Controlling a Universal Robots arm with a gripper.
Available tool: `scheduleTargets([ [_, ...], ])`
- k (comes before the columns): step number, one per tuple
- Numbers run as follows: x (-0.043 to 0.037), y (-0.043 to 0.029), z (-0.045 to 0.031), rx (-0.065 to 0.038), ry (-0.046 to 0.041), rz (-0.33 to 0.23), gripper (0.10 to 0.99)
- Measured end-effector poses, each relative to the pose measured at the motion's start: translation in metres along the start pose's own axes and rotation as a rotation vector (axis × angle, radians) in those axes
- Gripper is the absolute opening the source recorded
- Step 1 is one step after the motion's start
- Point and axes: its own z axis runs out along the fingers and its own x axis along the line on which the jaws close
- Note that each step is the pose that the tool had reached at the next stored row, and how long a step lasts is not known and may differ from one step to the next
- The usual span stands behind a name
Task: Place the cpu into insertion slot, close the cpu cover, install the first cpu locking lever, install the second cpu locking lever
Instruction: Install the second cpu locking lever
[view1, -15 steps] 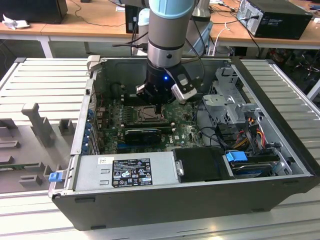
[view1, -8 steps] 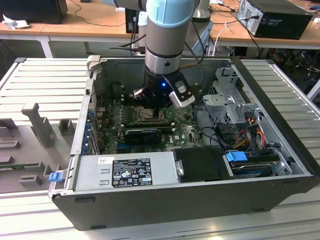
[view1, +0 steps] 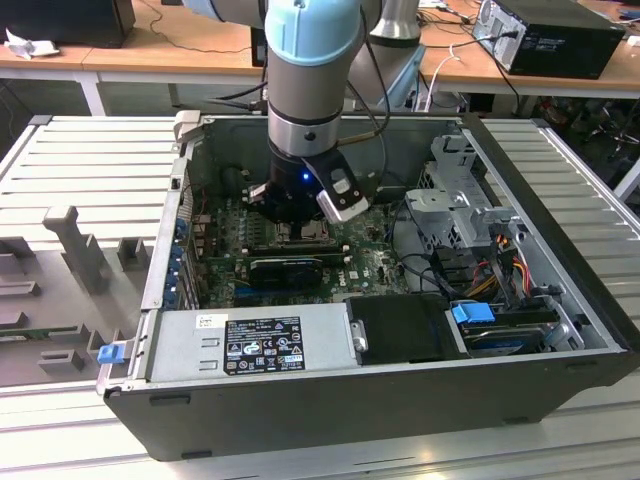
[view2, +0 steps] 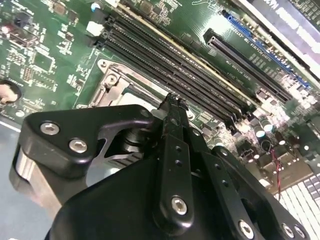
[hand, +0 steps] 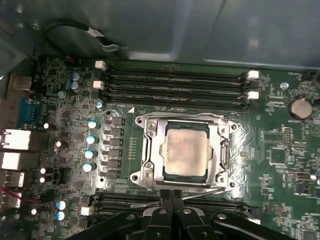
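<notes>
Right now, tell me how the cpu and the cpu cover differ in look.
The cpu is a solid beige-grey square face; the cpu cover is a silvery frame with a square cut-out. The cpu sits inside; the cpu cover lies around its edges, larger in outline. Both lie flat in the insertion slot, near the shut pincer.

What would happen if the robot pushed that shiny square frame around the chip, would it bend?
The cpu cover is thin metal lying flat over the cpu, so it probably flexes only slightly. It looks light, likely swinging rather than sliding. The gripper sits at its edge.
</notes>
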Motion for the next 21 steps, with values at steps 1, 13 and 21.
scheduleTargets([
  [1, 0.0004, -0.0004, 0.0027, 0.000, 0.0001, 0.000, 0.106],
  [13, 0.0187, -0.0172, 0.0090, -0.079, -0.0022, -0.022, 0.106],
  [21, 0.0286, -0.0226, 0.0168, -0.131, -0.0051, -0.026, 0.106],
])
